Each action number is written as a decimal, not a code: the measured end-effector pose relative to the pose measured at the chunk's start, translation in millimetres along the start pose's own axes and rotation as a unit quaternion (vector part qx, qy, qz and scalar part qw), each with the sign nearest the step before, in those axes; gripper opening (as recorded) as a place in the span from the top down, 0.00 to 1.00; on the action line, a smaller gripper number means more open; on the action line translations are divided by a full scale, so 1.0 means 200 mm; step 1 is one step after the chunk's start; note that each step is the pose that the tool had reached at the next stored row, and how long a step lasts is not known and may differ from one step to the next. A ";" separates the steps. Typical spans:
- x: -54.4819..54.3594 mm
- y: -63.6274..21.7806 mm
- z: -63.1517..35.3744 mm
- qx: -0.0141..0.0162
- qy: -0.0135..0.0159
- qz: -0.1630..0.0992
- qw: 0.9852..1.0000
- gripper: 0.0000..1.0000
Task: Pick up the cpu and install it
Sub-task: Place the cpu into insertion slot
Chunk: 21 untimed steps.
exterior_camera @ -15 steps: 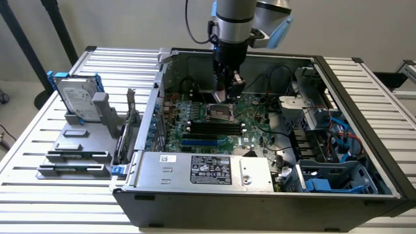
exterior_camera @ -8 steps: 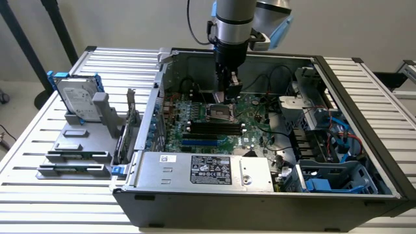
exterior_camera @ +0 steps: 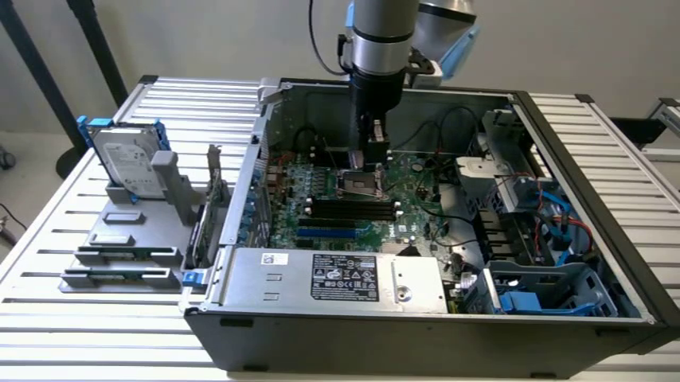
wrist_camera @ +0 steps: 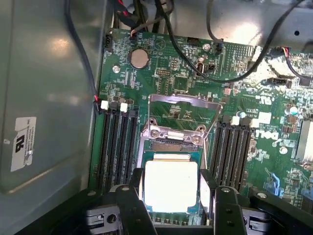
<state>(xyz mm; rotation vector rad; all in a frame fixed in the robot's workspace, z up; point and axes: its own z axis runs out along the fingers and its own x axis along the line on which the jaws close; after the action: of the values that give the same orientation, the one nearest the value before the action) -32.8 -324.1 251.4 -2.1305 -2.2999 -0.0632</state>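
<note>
- The cpu (wrist_camera: 170, 182), a flat square chip with a silvery top plate and a thin green rim, is pinched between the two black fingers (wrist_camera: 136, 192) of the hand (wrist_camera: 171, 192). One finger is pressed against each of two opposite edges.
- The chip is held level over the processor socket (wrist_camera: 171, 145) on the green motherboard (wrist_camera: 161, 73). Whether it rests in the socket or hangs just above it cannot be told from the wrist view.
- The socket's metal load plate (wrist_camera: 182, 113) stands open, tilted up on the far side of the socket from the hand.
- The socket is flanked by two banks of black memory slots, one (wrist_camera: 115, 147) near the grey case wall and the other (wrist_camera: 234, 147) beside the white Dell lettering.
- A round coin cell battery (wrist_camera: 138, 58) is seated beyond the load plate, and black cables (wrist_camera: 230, 73) are draped across the board.
- In the exterior view the hand (exterior_camera: 369, 163) points straight down inside the open computer case (exterior_camera: 425, 342), just above the socket area (exterior_camera: 361, 185).
- A silver power supply (exterior_camera: 340, 278) with a black label is set along the near edge of the case.
- The case is laid on a slatted metal worktop (exterior_camera: 64, 334).
- On the exterior view's left, well apart from the hand, a hard drive in a blue bracket (exterior_camera: 126, 163) is stood upright, with long grey plastic holders (exterior_camera: 126, 255) laid in front of it.
</note>
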 end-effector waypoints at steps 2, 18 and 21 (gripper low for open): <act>0.00 0.000 0.006 0.001 0.000 0.015 1.000 0.45; -0.03 -0.014 0.075 0.002 -0.001 0.047 0.999 0.45; -0.03 -0.018 0.093 0.002 -0.001 0.047 0.999 0.45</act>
<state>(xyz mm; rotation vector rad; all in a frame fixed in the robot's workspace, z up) -35.5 -329.3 232.5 -2.2330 -2.1956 -0.0559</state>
